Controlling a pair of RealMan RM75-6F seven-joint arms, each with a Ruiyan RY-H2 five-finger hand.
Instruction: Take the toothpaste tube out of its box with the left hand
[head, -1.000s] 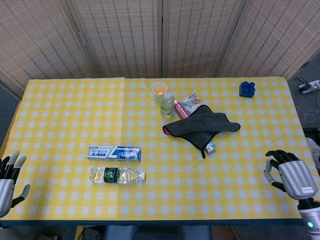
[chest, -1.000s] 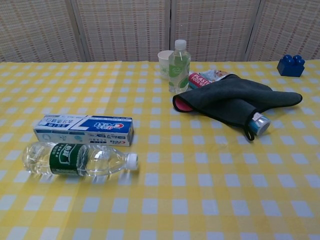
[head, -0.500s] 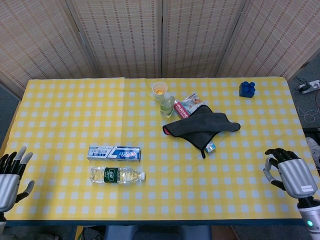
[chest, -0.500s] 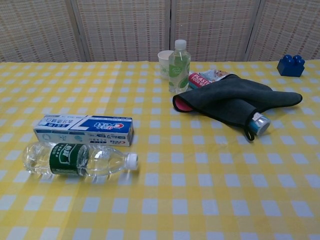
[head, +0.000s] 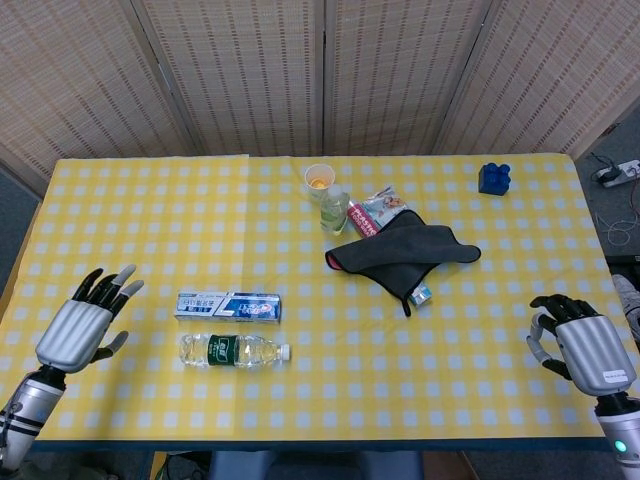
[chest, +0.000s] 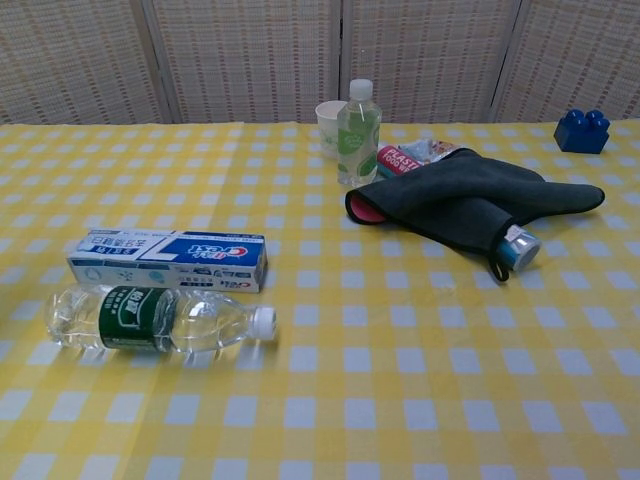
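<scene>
Only the head view shows the left hand (fingers spread) near the toothpaste box.

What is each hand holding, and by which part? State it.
Nothing is held. The left hand is open, apart from the toothpaste box; the right hand grips nothing.

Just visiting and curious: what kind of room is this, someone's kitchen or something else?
Probably a lab or test space dressed as a home table, not a kitchen. A checked tablecloth carries unrelated odds and ends such as a toothpaste box and a toy block, woven screens close off the back, and a power strip lies on the floor.
</scene>
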